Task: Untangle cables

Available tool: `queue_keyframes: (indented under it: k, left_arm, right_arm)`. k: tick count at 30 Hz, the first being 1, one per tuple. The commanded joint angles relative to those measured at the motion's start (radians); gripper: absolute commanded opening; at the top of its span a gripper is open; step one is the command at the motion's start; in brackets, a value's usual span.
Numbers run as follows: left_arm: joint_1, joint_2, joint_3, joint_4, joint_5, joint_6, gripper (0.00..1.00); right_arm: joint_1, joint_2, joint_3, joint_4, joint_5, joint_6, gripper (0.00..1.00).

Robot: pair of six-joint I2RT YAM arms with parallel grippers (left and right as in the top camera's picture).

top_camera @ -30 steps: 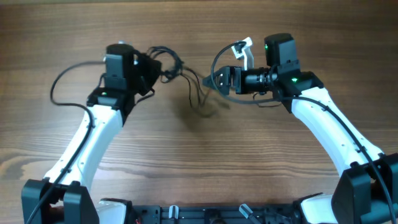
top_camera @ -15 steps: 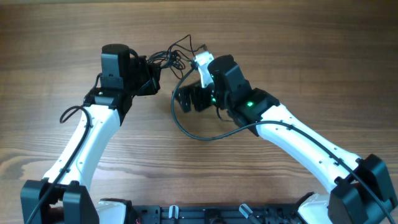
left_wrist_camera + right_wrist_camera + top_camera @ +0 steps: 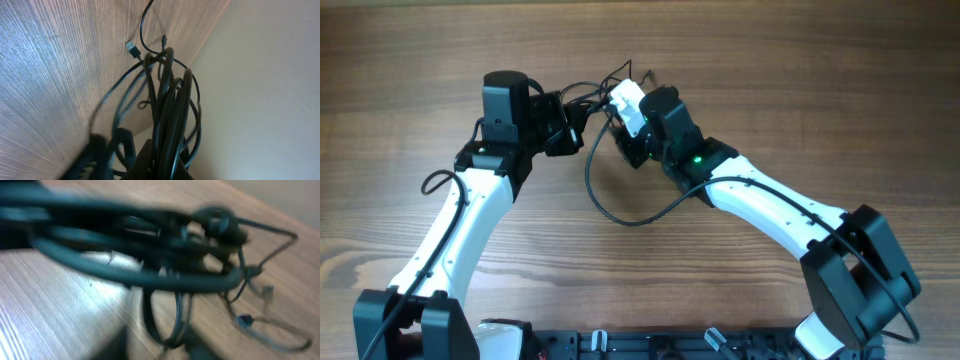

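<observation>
The cables (image 3: 603, 92) form a thin black tangle held off the wooden table between the two arms. My left gripper (image 3: 574, 126) is shut on one side of the bundle. In the left wrist view the cables (image 3: 170, 110) rise straight out of the left gripper (image 3: 165, 172), and a loose USB plug (image 3: 131, 48) hangs beyond. My right gripper (image 3: 620, 135) sits right against the tangle from the right. The right wrist view is blurred. There the cables (image 3: 150, 265) cross the top, and one loop drops between the drawn-in fingers of the right gripper (image 3: 160, 347).
The right arm's own thick black wire (image 3: 595, 195) sags in a wide loop over the table below the grippers. The left arm's wire (image 3: 432, 182) loops out at the left. The far table edge (image 3: 210, 37) runs close behind the bundle.
The right arm has swung left from the right side to the tangle, and its jaws have gone from wide open to narrow around a cable loop. The left gripper stayed shut, barely moving.
</observation>
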Motion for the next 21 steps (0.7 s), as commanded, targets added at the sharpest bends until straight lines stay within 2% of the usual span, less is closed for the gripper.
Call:
queue_keyframes:
  k: [1, 4, 7, 12, 14, 16, 19, 20, 21]
  left_arm:
    - [0.01, -0.006, 0.006, 0.003, 0.021, -0.017, 0.04]
    - [0.084, -0.006, 0.006, 0.004, 0.015, -0.017, 0.04]
    - [0.191, -0.006, 0.006, 0.003, 0.037, -0.016, 0.04]
    - [0.297, -0.006, 0.006, -0.005, 0.071, 0.026, 0.04]
    - [0.309, -0.006, 0.006, -0.014, 0.071, 0.033, 0.04]
    - [0.327, -0.006, 0.006, -0.016, 0.071, 0.033, 0.04]
    - [0.343, -0.006, 0.006, -0.016, 0.074, 0.033, 0.04]
    - [0.342, -0.006, 0.006, -0.015, 0.086, 0.033, 0.04]
    - [0.342, -0.006, 0.006, -0.015, 0.106, 0.033, 0.04]
  right_arm:
    - [-0.011, -0.003, 0.005, 0.005, 0.051, 0.118, 0.04]
    - [-0.065, -0.086, 0.005, -0.13, 0.047, 0.217, 0.04]
    - [-0.175, -0.18, 0.005, -0.359, 0.047, 0.228, 0.04]
    - [-0.375, -0.257, 0.005, -0.514, -0.016, 0.232, 0.04]
    - [-0.444, -0.26, 0.005, -0.541, -0.023, 0.313, 0.04]
    - [-0.528, -0.256, 0.005, -0.597, -0.013, 0.476, 0.04]
    - [-0.628, -0.251, 0.003, -0.671, -0.018, 0.624, 0.05]
    - [-0.652, -0.251, 0.003, -0.679, -0.046, 0.636, 0.1]
    - [-0.672, -0.251, 0.003, -0.674, -0.14, 0.581, 0.2]
